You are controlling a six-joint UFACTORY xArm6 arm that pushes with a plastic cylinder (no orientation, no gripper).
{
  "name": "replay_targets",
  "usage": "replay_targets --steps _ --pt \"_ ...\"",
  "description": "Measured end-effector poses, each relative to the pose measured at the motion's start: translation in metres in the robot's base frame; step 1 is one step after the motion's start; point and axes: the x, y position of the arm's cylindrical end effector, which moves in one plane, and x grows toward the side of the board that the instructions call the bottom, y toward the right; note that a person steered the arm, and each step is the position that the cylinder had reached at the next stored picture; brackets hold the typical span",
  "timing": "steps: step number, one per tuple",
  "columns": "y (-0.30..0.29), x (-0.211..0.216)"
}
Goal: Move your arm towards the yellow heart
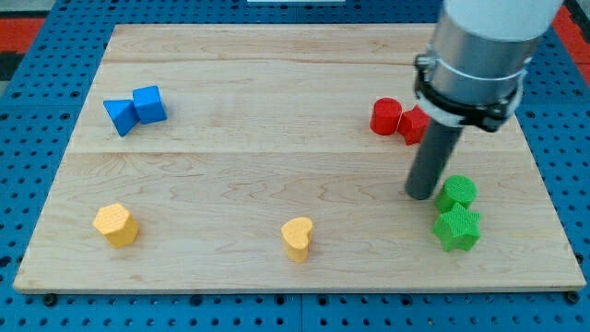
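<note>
The yellow heart [298, 238] lies on the wooden board near the view's bottom, a little right of centre. My tip [421, 195] rests on the board at the right, well to the right of the heart and slightly higher in the view. It stands just left of a green round block [456, 193]. The rod hangs from a large grey arm body [479, 55] at the view's top right.
A green star-like block [457, 229] lies below the green round one. A red cylinder [385, 116] and a red block [413, 124] sit behind the rod. A blue triangle [120, 116] and blue cube [149, 104] lie at upper left. A yellow hexagon-like block [115, 224] lies at lower left.
</note>
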Motion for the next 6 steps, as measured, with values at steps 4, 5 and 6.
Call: replay_targets --steps 4,5,6 --pt "-0.037 0.028" --pt "-0.045 0.055" --pt "-0.105 0.070"
